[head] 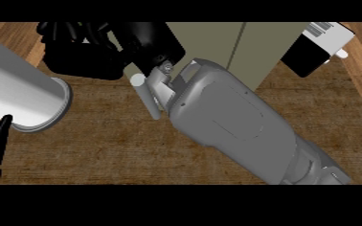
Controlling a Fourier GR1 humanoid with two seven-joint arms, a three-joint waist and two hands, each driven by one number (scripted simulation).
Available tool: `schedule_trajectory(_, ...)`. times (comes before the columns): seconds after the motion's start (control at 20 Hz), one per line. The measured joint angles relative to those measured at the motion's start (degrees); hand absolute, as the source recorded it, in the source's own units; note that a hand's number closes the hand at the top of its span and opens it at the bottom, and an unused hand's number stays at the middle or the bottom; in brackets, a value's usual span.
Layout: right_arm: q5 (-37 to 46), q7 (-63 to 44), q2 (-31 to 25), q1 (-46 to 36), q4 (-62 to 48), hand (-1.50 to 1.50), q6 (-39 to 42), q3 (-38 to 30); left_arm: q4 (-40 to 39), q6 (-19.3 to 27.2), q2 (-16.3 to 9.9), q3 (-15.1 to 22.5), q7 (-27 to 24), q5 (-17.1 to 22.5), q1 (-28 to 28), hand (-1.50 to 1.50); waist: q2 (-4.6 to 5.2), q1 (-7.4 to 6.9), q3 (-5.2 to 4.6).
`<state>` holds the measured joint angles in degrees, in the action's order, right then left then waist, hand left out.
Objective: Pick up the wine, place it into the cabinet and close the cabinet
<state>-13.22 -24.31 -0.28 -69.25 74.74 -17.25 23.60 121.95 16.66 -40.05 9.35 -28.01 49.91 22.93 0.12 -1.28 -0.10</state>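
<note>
No wine bottle shows in this view. The olive-grey cabinet [212,40] stands at the top centre, with a vertical seam between its door panels. My right forearm rises from the lower right, and its black right hand [150,42] is up against the cabinet's left part, hiding that side. A short pale bar [146,97] sticks out beside the right wrist. The dark mass at the upper left is part of my right hand; my left hand is mostly out of view, with its grey forearm filling the left edge.
A black and white box-like object [317,45] stands on the counter at the upper right, beside the cabinet. The wooden counter top [120,148] spreads across the lower middle between the two forearms.
</note>
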Motion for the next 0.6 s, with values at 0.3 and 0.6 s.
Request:
schedule_trajectory(0.3, -0.3, 7.6, 0.3, 0.0, -6.2, 1.5, 5.9, -2.9, 0.5, -0.6, 1.2, -0.2, 0.8, -1.6, 0.3, -1.5, -1.14, -0.2, -0.06)
schedule_trajectory(0.6, 1.2, 13.7, -0.6, 0.2, -9.9, 1.5, 9.6, -3.5, -0.5, -1.6, 1.4, -1.1, 1.9, -1.5, -0.9, -1.5, -1.99, -0.56, -0.15)
